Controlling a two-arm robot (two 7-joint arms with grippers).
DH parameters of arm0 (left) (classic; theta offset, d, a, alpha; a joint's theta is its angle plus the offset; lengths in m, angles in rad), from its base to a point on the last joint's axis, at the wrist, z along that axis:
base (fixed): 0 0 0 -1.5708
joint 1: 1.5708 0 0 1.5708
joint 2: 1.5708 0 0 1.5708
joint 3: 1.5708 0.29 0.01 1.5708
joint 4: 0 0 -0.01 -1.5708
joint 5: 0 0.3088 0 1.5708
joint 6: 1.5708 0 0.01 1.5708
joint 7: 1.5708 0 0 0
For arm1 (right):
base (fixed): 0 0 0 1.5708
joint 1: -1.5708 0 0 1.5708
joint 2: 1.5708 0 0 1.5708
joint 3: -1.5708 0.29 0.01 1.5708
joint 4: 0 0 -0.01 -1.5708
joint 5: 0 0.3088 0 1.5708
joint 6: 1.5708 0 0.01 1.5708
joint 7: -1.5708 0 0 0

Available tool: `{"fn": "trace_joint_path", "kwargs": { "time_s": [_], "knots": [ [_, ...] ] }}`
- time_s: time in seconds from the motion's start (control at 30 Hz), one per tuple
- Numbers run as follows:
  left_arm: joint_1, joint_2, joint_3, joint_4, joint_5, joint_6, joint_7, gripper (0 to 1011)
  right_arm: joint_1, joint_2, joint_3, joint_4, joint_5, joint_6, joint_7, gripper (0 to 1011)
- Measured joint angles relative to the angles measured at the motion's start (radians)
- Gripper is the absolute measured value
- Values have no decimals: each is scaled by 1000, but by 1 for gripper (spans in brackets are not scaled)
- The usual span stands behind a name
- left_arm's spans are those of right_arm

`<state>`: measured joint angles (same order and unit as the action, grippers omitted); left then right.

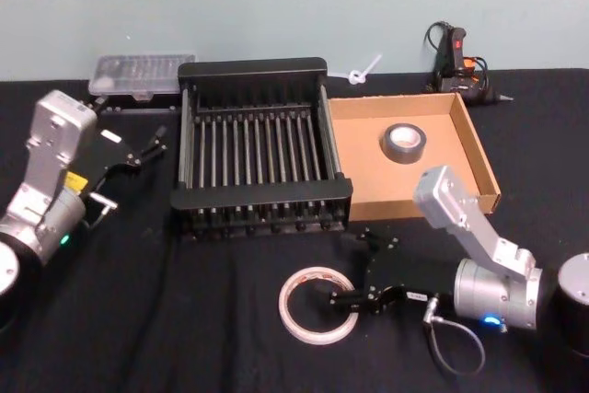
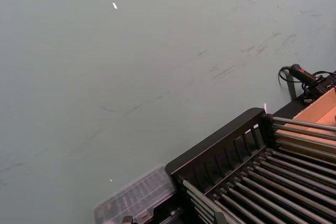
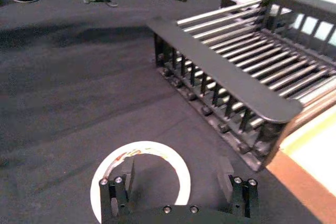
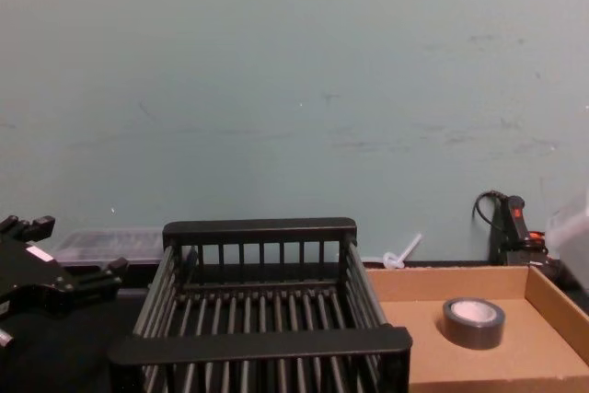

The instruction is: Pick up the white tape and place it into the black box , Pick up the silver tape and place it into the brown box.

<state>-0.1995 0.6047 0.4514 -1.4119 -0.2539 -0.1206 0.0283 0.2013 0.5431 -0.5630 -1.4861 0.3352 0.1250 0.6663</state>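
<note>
My right gripper [image 1: 345, 304] sits low over the black tablecloth [image 1: 184, 319] with its fingers [image 3: 122, 195] spread, one tip inside the wide, thin white ring of tape [image 1: 318, 305] and the other outside its near wall, so the jaws straddle the rim but do not yet pinch it. The white tape lies flat in front of the black slatted plastic crate [image 1: 259, 144], near its front rim and apart from it. To do this step well, I judge that I should settle the tips fully to the cloth before closing, since the wall is thin and low and could slip out of a high pinch; then close squarely across the wall, lift straight, and clear the crate's thick front rim before moving over the bars. The small, thick grey-silver roll of duct tape [image 1: 405, 142] already lies inside the shallow tan cardboard tray [image 1: 479, 149]. My left gripper [image 1: 147, 148] hangs parked left of the crate, fingers apart, holding nothing.
</note>
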Motion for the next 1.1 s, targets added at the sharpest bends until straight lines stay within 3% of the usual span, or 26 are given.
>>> {"fn": "trace_joint_path", "kwargs": {
  "time_s": [0.43, 1.1],
  "knots": [
    [0, 0, 0, 0, 0, 0, 0, 1001, 35, -10, -51, 49, 5, 8, 0, 1002],
    [0, 0, 0, 0, 0, 0, 0, 1001, 38, -17, -64, 62, -13, 5, -29, 1002]
  ]
}}
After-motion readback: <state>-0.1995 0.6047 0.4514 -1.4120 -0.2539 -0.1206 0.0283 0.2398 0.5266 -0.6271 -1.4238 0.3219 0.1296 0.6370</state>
